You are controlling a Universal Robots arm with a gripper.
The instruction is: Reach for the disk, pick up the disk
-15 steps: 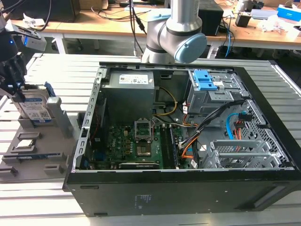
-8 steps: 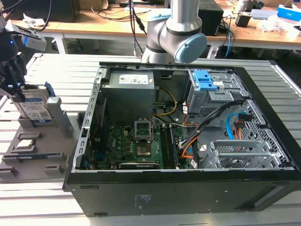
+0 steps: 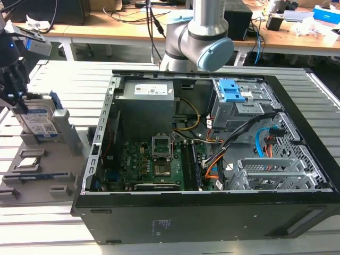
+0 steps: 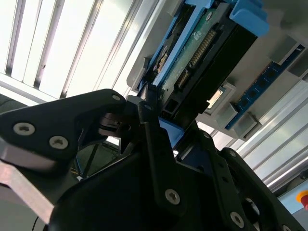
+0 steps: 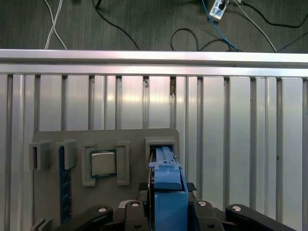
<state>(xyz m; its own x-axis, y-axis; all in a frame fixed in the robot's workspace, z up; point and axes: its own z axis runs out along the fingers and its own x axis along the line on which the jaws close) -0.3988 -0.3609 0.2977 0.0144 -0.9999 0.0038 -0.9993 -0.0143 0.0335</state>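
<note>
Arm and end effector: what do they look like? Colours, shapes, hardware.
The arm is silver-grey round tubing with a pale blue joint cap. In the second wrist view the end effector is matte black jointed plates with silver screw heads.

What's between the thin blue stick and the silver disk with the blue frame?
In the first wrist view, a small square silver chip sits on the grey tray between the thin blue stick and the blue-framed silver-grey disk.

Disk [image 3: 40, 121] upright in grey holder [image 3: 62, 130] (tabletop edge, exterior view's left), gripper [image 3: 21, 102] at its top; open computer case [image 3: 212, 159] beside.
</note>
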